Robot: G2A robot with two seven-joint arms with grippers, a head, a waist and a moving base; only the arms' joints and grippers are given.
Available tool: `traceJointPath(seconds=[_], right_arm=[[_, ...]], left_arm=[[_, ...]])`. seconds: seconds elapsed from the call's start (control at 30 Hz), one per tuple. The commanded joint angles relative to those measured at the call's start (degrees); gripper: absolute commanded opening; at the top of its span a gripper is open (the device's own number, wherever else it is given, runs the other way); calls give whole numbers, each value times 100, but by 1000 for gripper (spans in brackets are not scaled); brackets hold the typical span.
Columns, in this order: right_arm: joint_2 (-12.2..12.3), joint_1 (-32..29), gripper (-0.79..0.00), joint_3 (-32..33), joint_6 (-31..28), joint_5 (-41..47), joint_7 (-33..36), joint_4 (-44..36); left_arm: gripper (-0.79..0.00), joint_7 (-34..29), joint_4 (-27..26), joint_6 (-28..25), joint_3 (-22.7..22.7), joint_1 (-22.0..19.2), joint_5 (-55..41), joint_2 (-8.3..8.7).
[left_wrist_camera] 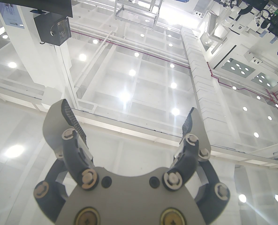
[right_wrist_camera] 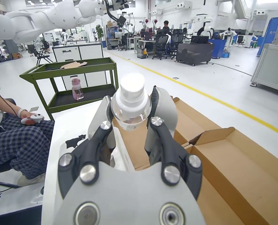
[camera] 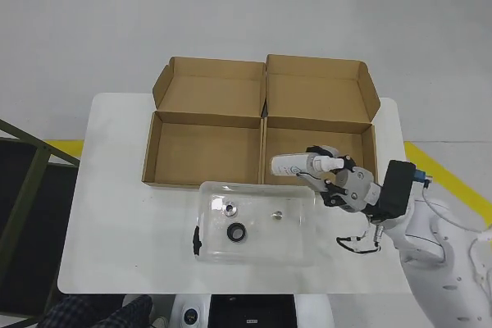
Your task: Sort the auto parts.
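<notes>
Right claw around clear cylindrical bottle

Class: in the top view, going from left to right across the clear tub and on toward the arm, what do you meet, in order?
Black clip → black ring → small silver piece → right gripper, shut on the spray bottle.

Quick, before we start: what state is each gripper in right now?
Left gripper: open, empty.
Right gripper: closed on the white-capped bottle.
</notes>
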Motion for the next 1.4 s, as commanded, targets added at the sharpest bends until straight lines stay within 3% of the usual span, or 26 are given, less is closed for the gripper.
traceJointPath(seconds=[0.0,0.53,0.93,1.37], right_arm=[[0,10,-785,51,22,-9,-58,-11],[-12,20,-785,155,-199,103,-458,107],[-26,163,-785,-154,-255,-239,-146,672],[-93,666,-785,-750,131,-720,340,1628]], left_arm=[[0,0,0,0,0,0,0,0],[0,0,0,0,0,0,0,0],[0,0,0,0,0,0,0,0],[0,0,0,0,0,0,0,0]])
